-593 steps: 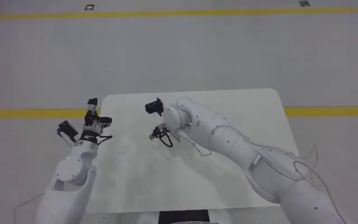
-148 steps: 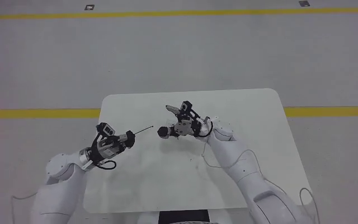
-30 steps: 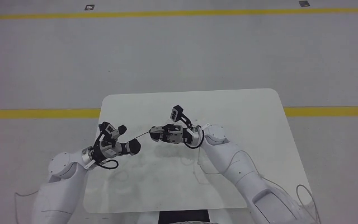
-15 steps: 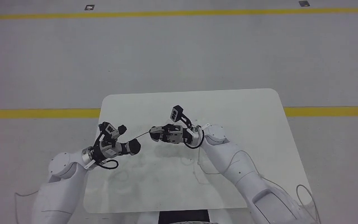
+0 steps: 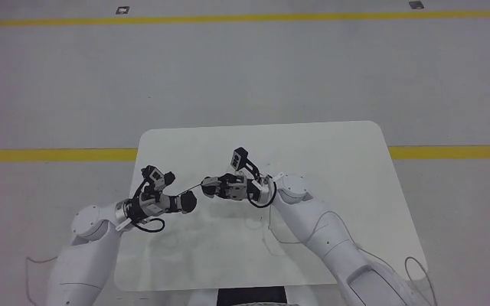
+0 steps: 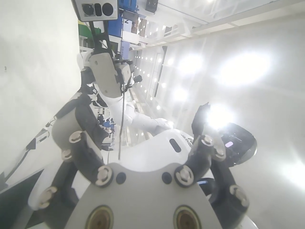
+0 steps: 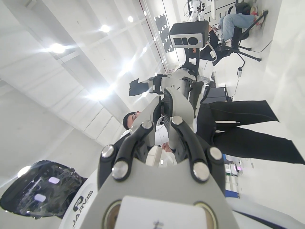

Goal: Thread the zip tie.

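The right hand (image 7: 164, 97) is pinching the zip tie (image 6: 121, 125) tight between its fingers. It is doing this over the left middle part of the white surface (image 5: 337, 153). The thin dark zip tie is sticking out to the left, toward the left hand (image 6: 138, 115). The left hand is staying wide open, with one finger on each side of the zip tie and not touching it. The loose end is sitting close to the left hand's palm.

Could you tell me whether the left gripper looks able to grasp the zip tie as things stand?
Probably yes: the left gripper is open, and the zip tie, held by the right gripper, ends between its fingers with nothing in the way.
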`<action>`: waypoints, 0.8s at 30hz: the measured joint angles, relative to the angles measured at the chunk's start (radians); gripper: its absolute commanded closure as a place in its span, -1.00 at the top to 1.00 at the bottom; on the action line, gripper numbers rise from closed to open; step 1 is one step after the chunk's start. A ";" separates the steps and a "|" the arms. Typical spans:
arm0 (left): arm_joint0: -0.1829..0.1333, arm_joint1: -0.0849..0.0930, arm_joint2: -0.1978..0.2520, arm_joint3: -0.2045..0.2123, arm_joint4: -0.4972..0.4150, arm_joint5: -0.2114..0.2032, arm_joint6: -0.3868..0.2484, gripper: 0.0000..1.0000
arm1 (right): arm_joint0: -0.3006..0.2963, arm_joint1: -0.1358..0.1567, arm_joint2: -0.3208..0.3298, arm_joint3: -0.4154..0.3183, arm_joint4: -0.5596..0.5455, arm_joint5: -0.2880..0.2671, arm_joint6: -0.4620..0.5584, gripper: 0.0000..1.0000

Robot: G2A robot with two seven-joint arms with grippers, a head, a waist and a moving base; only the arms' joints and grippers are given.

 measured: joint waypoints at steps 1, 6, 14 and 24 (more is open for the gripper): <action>-0.001 0.000 0.000 0.001 0.001 -0.002 0.001 1.00 | 0.000 0.001 -0.001 -0.003 -0.002 -0.002 0.005 -1.00; -0.001 0.000 0.000 0.000 0.001 -0.002 0.002 1.00 | 0.000 0.001 -0.001 -0.003 -0.002 -0.002 0.005 -1.00; -0.002 0.004 0.021 -0.014 0.016 -0.001 0.030 1.00 | -0.026 0.008 0.001 -0.056 -0.026 0.010 -0.052 -1.00; -0.001 0.013 0.026 -0.015 0.035 -0.014 0.040 -0.44 | -0.039 0.026 0.004 -0.108 -0.108 0.027 -0.099 -1.00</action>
